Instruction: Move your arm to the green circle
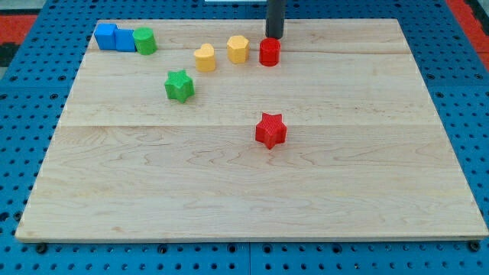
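The green circle (144, 40) stands near the board's top left, touching the right side of a blue block (114, 37). My tip (274, 37) is at the view's top centre, just above the red circle (270, 52) and far to the right of the green circle. A yellow hexagon (238, 49) and a yellow heart-like block (205, 57) lie between my tip and the green circle.
A green star (179, 85) lies below and right of the green circle. A red star (270, 130) lies near the board's middle. The wooden board (252, 198) rests on a blue pegboard surface.
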